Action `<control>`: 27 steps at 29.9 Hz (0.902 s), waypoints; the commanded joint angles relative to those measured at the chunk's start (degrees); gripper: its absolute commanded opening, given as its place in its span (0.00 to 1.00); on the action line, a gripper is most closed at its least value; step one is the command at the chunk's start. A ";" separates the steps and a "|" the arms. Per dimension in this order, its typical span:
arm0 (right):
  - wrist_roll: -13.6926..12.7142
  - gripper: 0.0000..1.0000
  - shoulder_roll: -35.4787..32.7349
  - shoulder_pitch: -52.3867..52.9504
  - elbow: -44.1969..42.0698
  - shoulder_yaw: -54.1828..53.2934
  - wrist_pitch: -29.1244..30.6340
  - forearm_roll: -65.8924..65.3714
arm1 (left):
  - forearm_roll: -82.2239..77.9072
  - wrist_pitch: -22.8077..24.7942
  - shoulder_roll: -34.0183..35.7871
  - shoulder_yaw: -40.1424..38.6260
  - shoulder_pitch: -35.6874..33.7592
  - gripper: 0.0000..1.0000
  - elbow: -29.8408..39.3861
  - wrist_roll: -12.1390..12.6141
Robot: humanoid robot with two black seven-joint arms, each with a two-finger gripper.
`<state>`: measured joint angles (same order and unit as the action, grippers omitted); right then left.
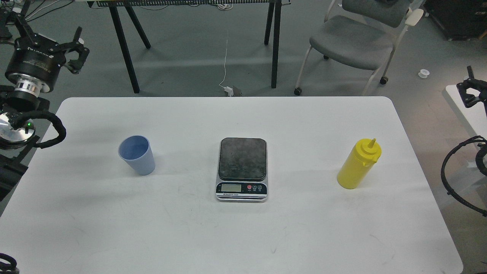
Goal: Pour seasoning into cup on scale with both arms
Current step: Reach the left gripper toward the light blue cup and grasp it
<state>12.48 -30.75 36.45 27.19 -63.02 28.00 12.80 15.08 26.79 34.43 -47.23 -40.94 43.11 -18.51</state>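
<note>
On our white bench point(228, 236) nothing crowds the scale point(242, 169), with cup point(137, 154) left and seasoning bottle point(359, 164) right. Our left gripper point(76, 47) spreads empty fingers; the right gripper point(471, 89) we cannot tell.

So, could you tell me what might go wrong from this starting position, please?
1. The cup stands on the table, left of the scale; it looks light, so a careless grasp by the left gripper could tip it.
2. The seasoning bottle is tall and narrow, so a nudge from the right gripper might topple it.
3. An off-centre placement could leave the cup overhanging the platform.
</note>
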 commanded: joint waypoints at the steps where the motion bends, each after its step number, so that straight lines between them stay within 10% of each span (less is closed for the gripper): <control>1: 0.09 1.00 0.78 0.11 0.15 -0.09 0.00 0.03 | -0.23 -0.07 0.11 0.03 0.25 1.00 0.04 0.05; 11: 0.09 1.00 1.92 0.47 0.15 -0.09 0.00 -0.06 | -4.43 1.21 0.98 1.96 0.07 1.00 2.94 0.58; 27: 0.09 1.00 1.57 0.38 0.41 0.00 0.00 0.03 | -71.46 0.55 9.07 1.44 -5.99 0.96 16.82 -2.41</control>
<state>12.57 -29.10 36.92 27.53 -62.99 28.00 12.83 -44.07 27.51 43.40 -46.01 -46.04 58.69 -20.04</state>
